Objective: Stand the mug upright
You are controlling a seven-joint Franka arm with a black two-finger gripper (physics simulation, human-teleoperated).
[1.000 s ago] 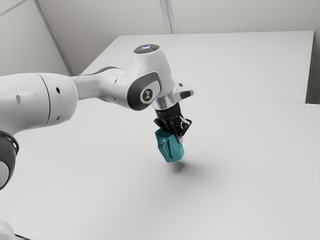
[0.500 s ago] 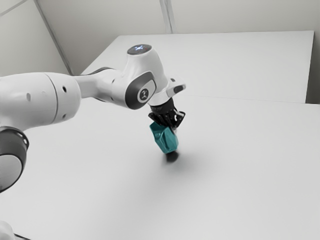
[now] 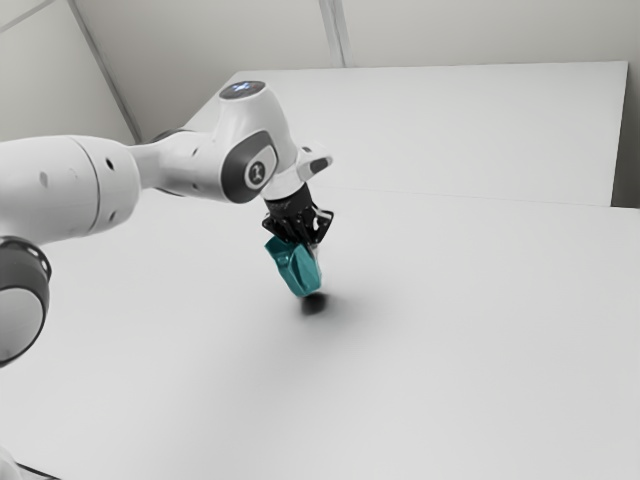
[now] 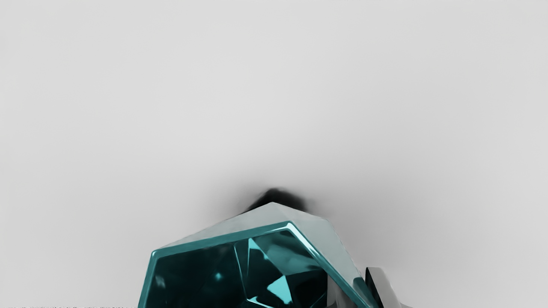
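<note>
Your gripper (image 3: 305,248) has hold of the mug (image 3: 297,268), its wall pinched with one finger (image 4: 384,285) outside and, as far as the wrist view lets you judge, the other inside the mouth. The mug is low over the table (image 3: 450,330), mouth up toward the gripper but tilted, its base leaning toward the exterior view's right. A dark shadow (image 3: 314,303) sits close by the base; you can't tell whether an edge of that base touches the table or hangs just above.

The lean is your main worry. Let go like this and the mug would come down on one edge of its base, and might roll onto its side instead of rocking flat. Press down while it is tilted, and that edge could catch and twist the mug in your grip. The hold is on one side of the wall only, so the weight hangs off-centre and the mug could pivot between the fingers — worse on those slick-looking facets. Even with the base flat, an inside finger could drag on the rim as you back out — enough, perhaps, to tip the mug again.
</note>
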